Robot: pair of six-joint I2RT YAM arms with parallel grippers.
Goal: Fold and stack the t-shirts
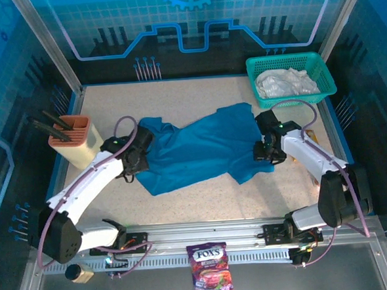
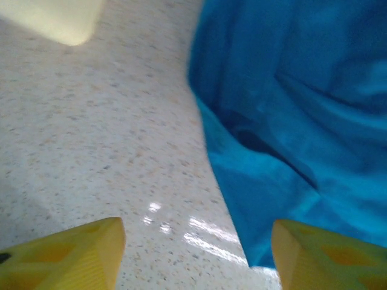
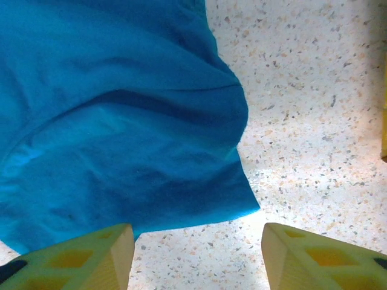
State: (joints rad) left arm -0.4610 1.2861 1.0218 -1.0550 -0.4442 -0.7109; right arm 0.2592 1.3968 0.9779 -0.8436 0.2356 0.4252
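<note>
Mid-frame on the worktop, teal-blue t-shirt lying rumpled; upper right, white t-shirt in basket. Left fingers, right fingers apart, empty, at the teal edges. Pinch edges squarely, pull taut, smooth before folding.

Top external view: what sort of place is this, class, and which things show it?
Probably a robotics lab test cell, not a home: a left arm and right arm bolted to one table, metal-framed panels enclosing it, and a teal t-shirt laid out as practice material.
</note>
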